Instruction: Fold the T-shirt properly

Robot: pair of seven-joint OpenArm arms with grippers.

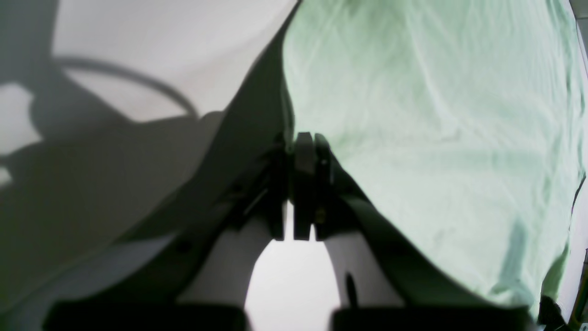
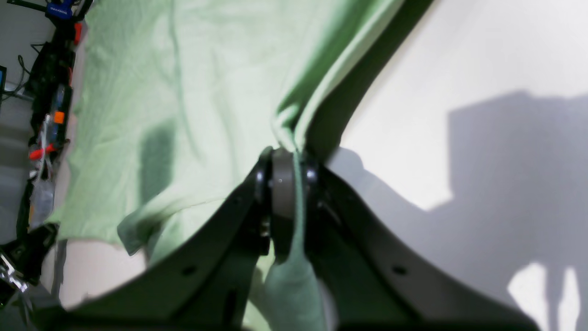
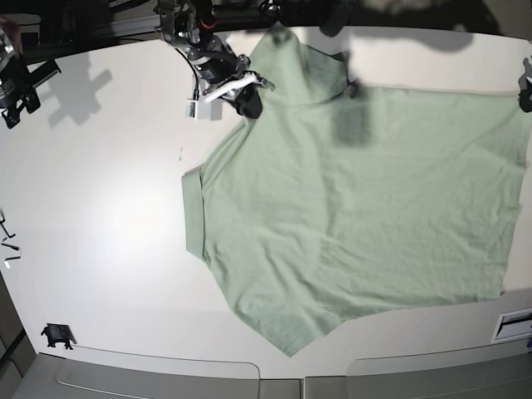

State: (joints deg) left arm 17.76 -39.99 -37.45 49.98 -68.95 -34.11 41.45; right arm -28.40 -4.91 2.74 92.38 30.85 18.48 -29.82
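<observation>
The pale mint-green T-shirt lies spread on the white table, with a sleeve pointing left and a corner pointing toward the front edge. My right gripper is at the shirt's back left part. In the right wrist view the gripper is shut on a folded edge of the shirt, lifting it slightly. My left gripper is at the shirt's far right edge, mostly cut off by the frame. In the left wrist view it is shut on the shirt's edge.
A small black object sits near the table's front left corner. A dark clamp stands at the back left. Cables and equipment lie beyond the shirt in the right wrist view. A white label is at the front right.
</observation>
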